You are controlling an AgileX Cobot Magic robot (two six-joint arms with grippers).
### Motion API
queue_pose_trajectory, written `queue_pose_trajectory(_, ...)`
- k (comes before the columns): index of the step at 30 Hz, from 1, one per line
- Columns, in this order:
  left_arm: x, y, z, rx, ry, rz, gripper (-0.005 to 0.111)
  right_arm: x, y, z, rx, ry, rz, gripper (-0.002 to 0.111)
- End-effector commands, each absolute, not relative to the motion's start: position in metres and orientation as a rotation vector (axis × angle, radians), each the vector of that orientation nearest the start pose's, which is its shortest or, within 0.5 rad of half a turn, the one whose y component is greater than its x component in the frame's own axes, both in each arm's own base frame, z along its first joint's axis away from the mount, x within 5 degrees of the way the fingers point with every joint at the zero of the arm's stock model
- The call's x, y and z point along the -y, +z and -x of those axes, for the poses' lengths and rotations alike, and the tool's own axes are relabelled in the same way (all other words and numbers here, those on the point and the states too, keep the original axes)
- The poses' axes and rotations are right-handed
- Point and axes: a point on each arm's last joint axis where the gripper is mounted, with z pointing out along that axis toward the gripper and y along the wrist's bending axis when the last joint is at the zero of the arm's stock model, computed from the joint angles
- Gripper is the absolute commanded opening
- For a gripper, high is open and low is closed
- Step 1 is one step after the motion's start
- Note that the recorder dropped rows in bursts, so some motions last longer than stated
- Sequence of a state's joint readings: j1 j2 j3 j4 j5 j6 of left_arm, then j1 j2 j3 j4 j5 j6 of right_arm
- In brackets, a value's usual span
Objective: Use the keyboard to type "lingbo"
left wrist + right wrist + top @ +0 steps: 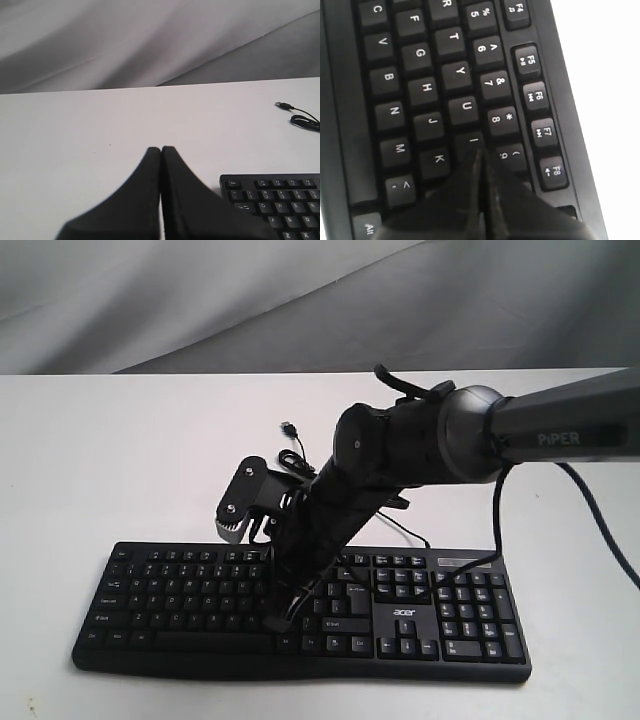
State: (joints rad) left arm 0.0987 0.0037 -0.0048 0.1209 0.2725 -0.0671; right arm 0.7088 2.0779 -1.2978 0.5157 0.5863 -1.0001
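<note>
The black keyboard (440,615) with the white acer logo lies along the front of the white table (120,460). My right arm reaches in from the right and slants down over the keyboard's middle. The right gripper (278,618) is shut with nothing held. In the right wrist view its joined tips (480,152) rest at the edge of the I key (472,139), between K and 9; whether the key is pressed I cannot tell. My left gripper (161,149) is shut and empty over bare table beside the keyboard's Esc corner (235,184). It is out of the exterior view.
The keyboard's thin black USB cable (293,456) lies coiled on the table behind the keyboard, its plug (284,105) loose. A grey cloth backdrop (300,300) hangs behind the table. The right arm's cable (590,510) trails off to the right.
</note>
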Motion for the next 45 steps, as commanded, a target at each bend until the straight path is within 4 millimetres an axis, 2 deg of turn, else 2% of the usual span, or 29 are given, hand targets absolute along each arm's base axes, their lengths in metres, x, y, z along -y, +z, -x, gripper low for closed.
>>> queue_pose_trajectory(1,-0.008,0.189,-0.054,-1.749,0.132,0.071,0.001,-0.283,0.132,-0.293,-2.180,0.416,1.718,0.000)
queue_pose_trajectory(6,-0.008,0.189,-0.054,-1.749,0.132,0.071,0.001,-0.279,0.162,-0.289,-2.134,0.407,1.720,0.000)
queue_pose_trajectory(10,-0.008,0.189,-0.054,-1.749,0.132,0.071,0.001,-0.276,0.195,-0.285,-2.083,0.409,1.660,0.000)
queue_pose_trajectory(12,-0.008,0.189,-0.054,-1.749,0.132,0.071,0.001,-0.271,0.220,-0.281,-2.036,0.386,1.629,0.000)
queue_pose_trajectory(13,-0.008,0.189,-0.054,-1.749,0.132,0.071,0.001,-0.266,0.246,-0.276,-1.981,0.378,1.593,0.000)
queue_pose_trajectory(16,-0.008,0.189,-0.054,-1.749,0.132,0.071,0.001,-0.251,0.295,-0.262,-1.875,0.343,1.521,0.000)
queue_pose_trajectory(17,-0.008,0.189,-0.054,-1.749,0.132,0.071,0.001,-0.239,0.328,-0.250,-1.795,0.316,1.478,0.000)
queue_pose_trajectory(19,-0.008,0.189,-0.054,-1.749,0.132,0.071,0.001,-0.226,0.357,-0.237,-1.743,0.309,1.396,0.000)
queue_pose_trajectory(24,-0.008,0.189,-0.054,-1.749,0.132,0.071,0.001,-0.195,0.412,-0.201,-1.637,0.332,1.247,0.000)
queue_pose_trajectory(28,-0.008,0.189,-0.054,-1.749,0.132,0.071,0.001,-0.170,0.444,-0.173,-1.530,0.331,1.185,0.000)
queue_pose_trajectory(33,-0.008,0.189,-0.054,-1.749,0.132,0.071,0.001,-0.155,0.462,-0.155,-1.457,0.330,1.135,0.000)
queue_pose_trajectory(36,-0.008,0.189,-0.054,-1.749,0.132,0.071,0.001,-0.148,0.474,-0.152,-1.387,0.290,1.068,0.000)
queue_pose_trajectory(38,-0.008,0.189,-0.054,-1.749,0.132,0.071,0.001,-0.131,0.484,-0.156,-1.447,0.353,0.832,0.000)
queue_pose_trajectory(39,-0.008,0.189,-0.054,-1.749,0.132,0.071,0.001,-0.124,0.485,-0.159,-1.478,0.358,0.771,0.000)
queue_pose_trajectory(42,-0.008,0.189,-0.054,-1.749,0.132,0.071,0.001,-0.095,0.472,-0.170,-1.637,0.427,0.460,0.000)
queue_pose_trajectory(43,-0.008,0.189,-0.054,-1.749,0.132,0.071,0.001,-0.079,0.454,-0.175,-1.710,0.418,0.331,0.000)
queue_pose_trajectory(45,-0.008,0.189,-0.054,-1.749,0.132,0.071,0.001,-0.061,0.429,-0.176,-1.757,0.372,0.218,0.000)
